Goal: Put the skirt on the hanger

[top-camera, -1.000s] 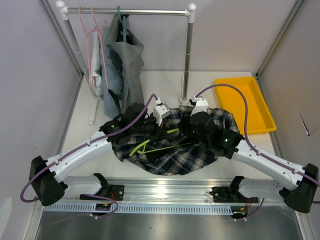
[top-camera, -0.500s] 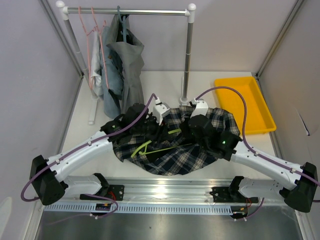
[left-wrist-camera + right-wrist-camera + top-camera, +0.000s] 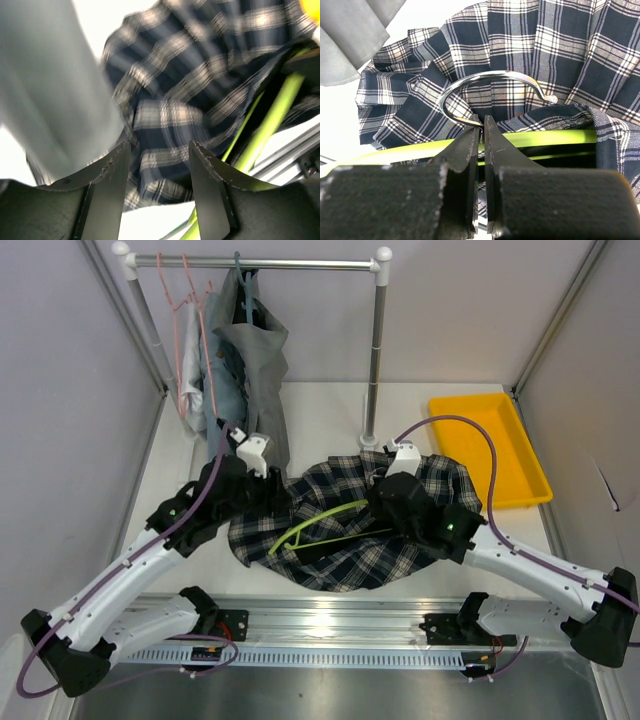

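Observation:
The dark plaid skirt (image 3: 385, 545) lies crumpled on the table with a lime-green hanger (image 3: 318, 523) across it. In the right wrist view the skirt (image 3: 555, 45) spreads under the hanger's green bar (image 3: 545, 137) and its chrome hook (image 3: 485, 77). My right gripper (image 3: 380, 502) is shut on the base of that hook (image 3: 481, 120). My left gripper (image 3: 272, 498) is open and empty at the skirt's left edge. In the blurred left wrist view its jaws (image 3: 160, 147) stand apart above the skirt (image 3: 170, 115), with the hanger (image 3: 270, 125) to the right.
A clothes rail (image 3: 255, 262) at the back holds grey garments (image 3: 245, 380) and pink hangers (image 3: 185, 330); its post (image 3: 375, 360) stands just behind the skirt. A yellow tray (image 3: 490, 445) sits at the back right. The grey garment (image 3: 55, 85) hangs close to my left gripper.
My left arm has pulled back to the left, off the skirt and hanger, with its jaws open. My right gripper has just closed on the hanger's hook. The hanger's right end lies inside the skirt.

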Controlling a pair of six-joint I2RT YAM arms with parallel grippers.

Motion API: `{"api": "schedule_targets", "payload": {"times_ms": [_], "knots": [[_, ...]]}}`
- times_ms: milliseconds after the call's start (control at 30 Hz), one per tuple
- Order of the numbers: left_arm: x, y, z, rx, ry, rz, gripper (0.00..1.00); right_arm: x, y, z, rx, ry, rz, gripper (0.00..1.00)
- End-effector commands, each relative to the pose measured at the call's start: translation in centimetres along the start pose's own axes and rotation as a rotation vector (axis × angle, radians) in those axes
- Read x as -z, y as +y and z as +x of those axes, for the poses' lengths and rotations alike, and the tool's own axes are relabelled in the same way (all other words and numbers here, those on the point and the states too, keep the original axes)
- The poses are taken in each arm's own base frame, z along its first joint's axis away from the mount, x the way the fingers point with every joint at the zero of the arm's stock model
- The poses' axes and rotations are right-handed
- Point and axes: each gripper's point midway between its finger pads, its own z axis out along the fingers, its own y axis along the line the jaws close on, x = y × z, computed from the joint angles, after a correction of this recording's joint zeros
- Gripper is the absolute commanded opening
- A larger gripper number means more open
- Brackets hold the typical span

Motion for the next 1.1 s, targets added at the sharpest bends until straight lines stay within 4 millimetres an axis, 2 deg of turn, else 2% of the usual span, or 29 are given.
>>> {"api": "schedule_targets", "payload": {"times_ms": [0,33,233,433,600,900,1067], "knots": [[0.1,2.6,5.6,0.128,0.166,-0.122,0.55,0.7,-0.8,-2.4,-0.035,-0.081,0.018,0.00],[0.0,2.8,7.0,0.140,0.199,-0.124,0.54,0.8,-0.8,-2.6,-0.039,-0.083,0.015,0.00],[0.2,1.8,10.9,0.196,0.308,-0.054,0.53,1.3,-1.8,-3.6,-0.070,-0.093,0.014,0.00],[0.1,1.2,12.4,0.194,0.395,-0.037,0.55,1.5,-2.2,-3.9,-0.082,-0.099,0.016,0.00],[-0.3,-0.3,13.3,0.181,0.429,0.031,0.53,1.6,-2.5,-4.2,-0.095,-0.103,0.015,0.00],[-3.0,-0.5,15.7,0.194,0.474,0.015,0.50,1.9,-3.0,-4.7,-0.113,-0.113,0.007,0.00],[-3.3,-1.3,15.5,0.213,0.453,0.057,0.51,2.0,-3.2,-4.8,-0.114,-0.115,0.007,0.00]]}}
